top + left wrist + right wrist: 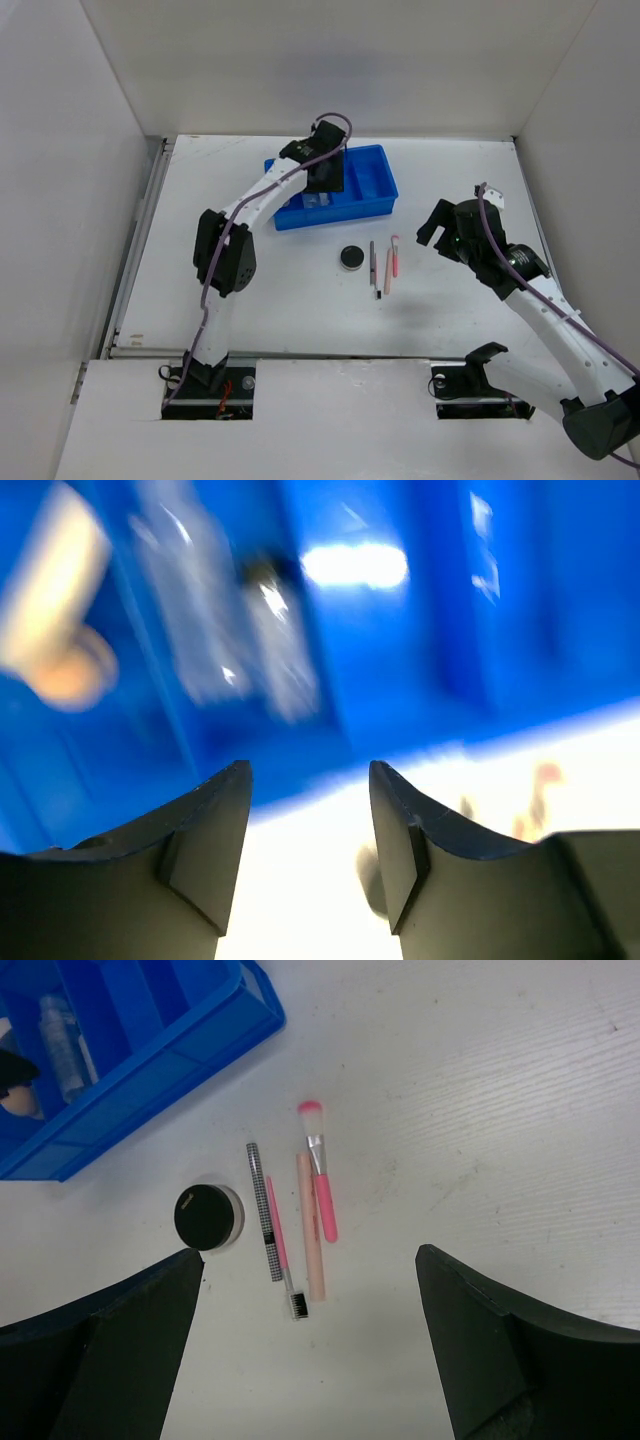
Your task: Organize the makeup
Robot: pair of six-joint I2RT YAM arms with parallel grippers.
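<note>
left hand (pixel 310 770): bottles (pixel 240 630) ahead | right hand (pixel 310 1252): jar (pixel 208 1217) ahead, apart

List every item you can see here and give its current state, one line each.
left hand: open, empty, over the blue tray
right hand: wide open, empty, above the table
clear bottle: inside the tray
tan sponge: inside the tray
black jar: lid on, standing on the table
pink brush: lying flat on the table
cream pencil: lying flat beside the brush

White panels (pixel 300 60) are enclosing the white table (pixel 300 310) on its left, far and right edges, and soft light is falling across it.
</note>
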